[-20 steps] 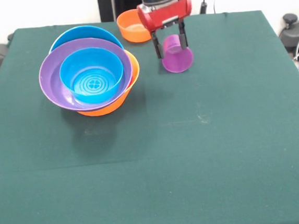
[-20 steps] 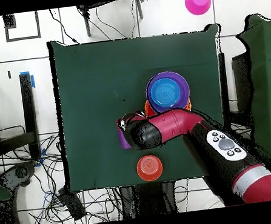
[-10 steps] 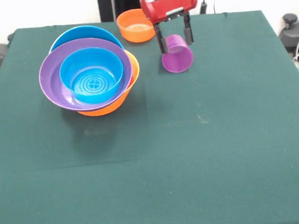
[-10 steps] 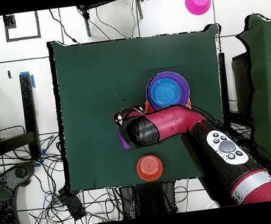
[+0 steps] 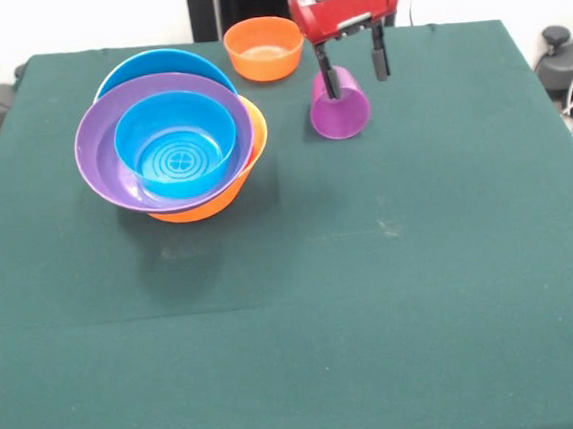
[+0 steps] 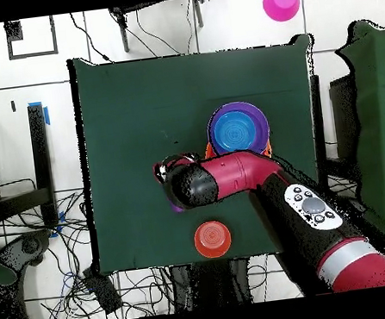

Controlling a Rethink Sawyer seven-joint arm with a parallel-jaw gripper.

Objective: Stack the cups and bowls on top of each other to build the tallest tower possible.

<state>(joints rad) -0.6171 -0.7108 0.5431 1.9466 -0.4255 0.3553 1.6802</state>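
Observation:
The purple cup (image 5: 339,107) lies on its side on the green table (image 5: 373,287), right of the tower. The tower (image 5: 170,144) is a large orange bowl holding a large blue bowl, a purple bowl and a small blue bowl. It also shows in the overhead view (image 6: 238,129). The small orange bowl (image 5: 264,48) stands at the far edge, and in the overhead view (image 6: 212,239) near the robot. My gripper (image 5: 352,70) is open and empty, just above the purple cup. In the overhead view the arm (image 6: 233,179) hides most of the cup. The red and light blue cups are out of view.
A pink bowl (image 6: 281,3) sits on the floor beyond the table's far edge in the overhead view. Cables and chairs surround the table.
My gripper has risen from around the purple cup and shifted a little right in the front view. The cup stays where it was on the table.

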